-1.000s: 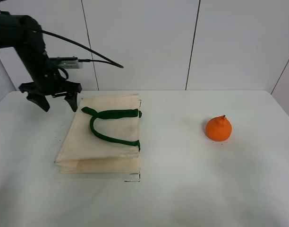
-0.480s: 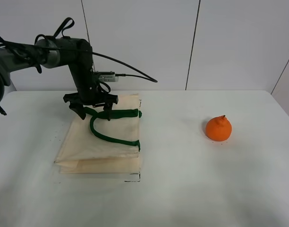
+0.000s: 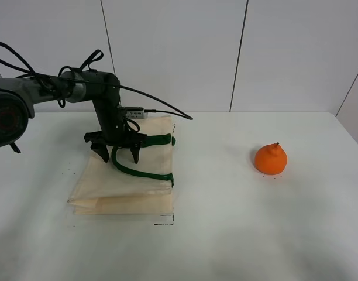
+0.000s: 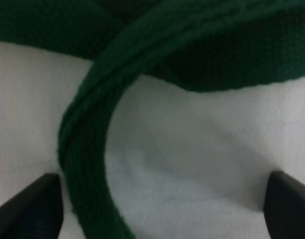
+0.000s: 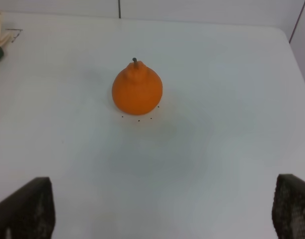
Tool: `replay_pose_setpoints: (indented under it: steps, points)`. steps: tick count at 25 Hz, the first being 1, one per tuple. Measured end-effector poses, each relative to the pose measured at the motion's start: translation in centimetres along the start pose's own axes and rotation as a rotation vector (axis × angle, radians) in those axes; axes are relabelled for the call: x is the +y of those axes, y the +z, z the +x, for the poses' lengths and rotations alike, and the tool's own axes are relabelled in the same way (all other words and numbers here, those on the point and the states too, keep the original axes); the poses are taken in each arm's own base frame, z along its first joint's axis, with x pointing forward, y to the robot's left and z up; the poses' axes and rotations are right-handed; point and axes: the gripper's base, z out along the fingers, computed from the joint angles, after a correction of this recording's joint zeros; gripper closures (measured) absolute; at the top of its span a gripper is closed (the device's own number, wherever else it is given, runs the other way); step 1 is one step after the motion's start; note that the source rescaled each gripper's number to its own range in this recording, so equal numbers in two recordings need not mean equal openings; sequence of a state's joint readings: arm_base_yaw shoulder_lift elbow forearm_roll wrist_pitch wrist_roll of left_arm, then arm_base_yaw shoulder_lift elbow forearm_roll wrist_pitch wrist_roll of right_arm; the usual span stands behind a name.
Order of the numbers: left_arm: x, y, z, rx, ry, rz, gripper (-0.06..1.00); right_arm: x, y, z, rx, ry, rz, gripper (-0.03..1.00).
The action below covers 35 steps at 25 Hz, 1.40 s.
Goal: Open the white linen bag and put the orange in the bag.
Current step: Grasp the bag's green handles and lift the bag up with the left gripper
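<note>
— Where is the left hand (image 3: 118, 157)?

— It hangs low over the white linen bag (image 3: 129, 184), which lies flat and closed on the counter (image 3: 255, 234) directly beneath it. The fingers are spread wide and grip nothing.

— And the strap?

— The green strap handle (image 3: 141, 171) loops across the cloth right under that hand. In the wrist view it curves through the gap close to one fingertip (image 4: 28, 209), with bare cloth between it and the other. Whether the tips touch the cloth, I cannot tell.

— The orange (image 3: 271, 159)?

— It stands upright on the counter, stem up, well apart from the left hand and the bag. It sits ahead of the right hand (image 5: 157, 209), about centred between the fingers.

— Is that hand closed?

— No, its fingers stand far apart, holding nothing, with bare counter between them.
</note>
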<state>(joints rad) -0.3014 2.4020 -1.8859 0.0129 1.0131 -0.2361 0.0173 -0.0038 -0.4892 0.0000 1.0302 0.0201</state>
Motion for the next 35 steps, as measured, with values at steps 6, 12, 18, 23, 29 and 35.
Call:
replay_pose_setpoints:
  steps: [6, 12, 18, 23, 29, 35]
  points:
    - [0.0, 0.2, 0.0, 0.001, -0.001, 0.002, -0.06, 0.0, 0.0, 0.0, 0.000, 0.000, 0.000, -0.03]
    - [0.1, 0.2, -0.1, -0.004, -0.028, -0.015, 0.23, 0.0, 0.0, 0.0, 0.000, 0.000, 0.000, -0.03]
    - [0.6, 0.2, -0.2, -0.015, -0.069, -0.066, 0.80, 0.0, 0.0, 0.0, 0.000, 0.000, 0.000, -0.03]
    - [0.6, 0.1, -0.2, -0.008, -0.072, -0.070, 0.94, 0.0, 0.0, 0.0, 0.000, 0.000, 0.000, -0.03]
    - [0.9, -2.8, -0.6, -0.002, -0.015, -0.115, 0.94, 0.0, 0.0, 0.0, 0.000, 0.000, 0.000, -0.03]
    - [0.9, -9.2, -1.3, -0.143, 0.033, -0.087, 0.94, 0.0, 0.0, 0.0, 0.000, 0.000, 0.000, -0.03]
